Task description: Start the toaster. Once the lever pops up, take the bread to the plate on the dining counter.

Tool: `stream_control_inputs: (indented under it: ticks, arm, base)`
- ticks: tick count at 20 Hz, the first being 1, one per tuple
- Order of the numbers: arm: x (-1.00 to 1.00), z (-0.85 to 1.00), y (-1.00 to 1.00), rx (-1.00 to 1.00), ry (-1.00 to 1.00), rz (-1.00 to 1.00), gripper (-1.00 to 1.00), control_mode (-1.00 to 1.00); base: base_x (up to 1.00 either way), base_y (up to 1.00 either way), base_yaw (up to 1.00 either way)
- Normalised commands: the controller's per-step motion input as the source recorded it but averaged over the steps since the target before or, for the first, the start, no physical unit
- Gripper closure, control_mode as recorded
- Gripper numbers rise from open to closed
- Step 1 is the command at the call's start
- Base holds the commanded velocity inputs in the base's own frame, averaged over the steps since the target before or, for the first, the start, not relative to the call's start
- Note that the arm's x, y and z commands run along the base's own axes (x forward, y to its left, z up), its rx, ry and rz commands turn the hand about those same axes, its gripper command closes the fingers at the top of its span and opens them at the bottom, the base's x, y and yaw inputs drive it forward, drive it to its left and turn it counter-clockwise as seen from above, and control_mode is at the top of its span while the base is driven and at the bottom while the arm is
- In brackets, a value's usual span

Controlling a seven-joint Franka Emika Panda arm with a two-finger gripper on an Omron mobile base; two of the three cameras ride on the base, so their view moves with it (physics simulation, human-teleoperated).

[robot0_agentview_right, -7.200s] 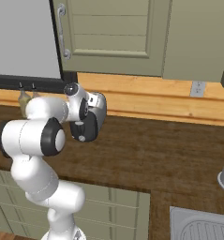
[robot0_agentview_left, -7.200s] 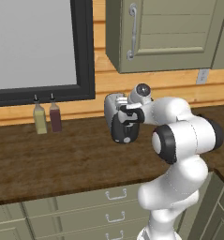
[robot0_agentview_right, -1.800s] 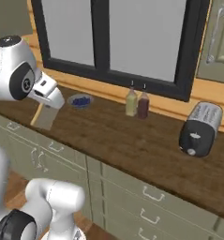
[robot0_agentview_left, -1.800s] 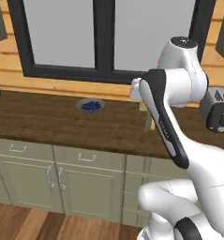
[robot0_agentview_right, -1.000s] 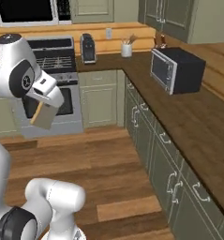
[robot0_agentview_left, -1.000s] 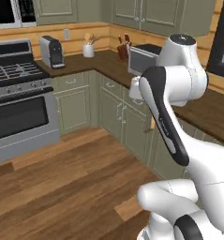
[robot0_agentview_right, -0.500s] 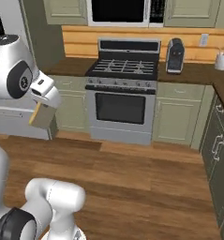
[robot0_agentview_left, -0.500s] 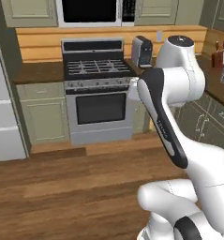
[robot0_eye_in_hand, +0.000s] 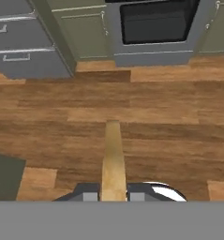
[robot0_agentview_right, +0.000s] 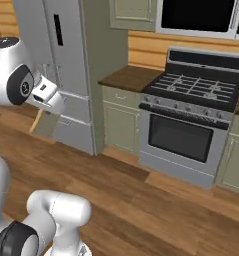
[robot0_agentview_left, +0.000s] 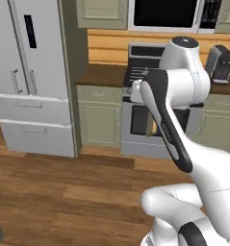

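- I read no brand or writing anywhere.
- My gripper [robot0_eye_in_hand: 114, 196] is closed narrow on the bread [robot0_eye_in_hand: 113, 159], carried edge-on above the wooden floor [robot0_eye_in_hand: 169, 122].
- Ahead I see the stove [robot0_agentview_right: 186, 130] and the fridge [robot0_agentview_right: 66, 65]; the oven door is shut.

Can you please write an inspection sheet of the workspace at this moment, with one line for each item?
Surface: wooden floor under the hand; no counter within reach.
Job's things: bread held edge-on between the fingers, hanging over the floor; also seen as a tan slice below the hand in the right base view.
Clutter: nothing seen.
Grippers: hand shut on the bread.
Cables: nothing seen.
Surroundings: stove with a dark oven door, grey fridge, pale green cabinets, black coffee machine on the counter beside the stove.
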Motion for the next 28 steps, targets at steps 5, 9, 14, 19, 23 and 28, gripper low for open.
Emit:
stream_control_inputs:
  ticks: [5,9,14,19,23,28]
  arm:
    - [0.00,0.00,0.00,0.00,0.00,0.00,1.00,1.00]
    - [0.00,0.00,0.00,0.00,0.00,0.00,1.00,1.00]
    - [0.00,0.00,0.00,0.00,0.00,0.00,1.00,1.00]
    - [0.00,0.00,0.00,0.00,0.00,0.00,1.00,1.00]
    - [0.00,0.00,0.00,0.00,0.00,0.00,1.00,1.00]
    - [0.00,0.00,0.00,0.00,0.00,0.00,1.00,1.00]
  base:
    - [0.81,0.00,0.55]
    - [0.75,0.00,0.57]
    - [0.71,0.00,0.53]
    - [0.67,-0.11,0.48]
    - [0.67,-0.35,0.45]
    - [0.71,-0.50,0.42]
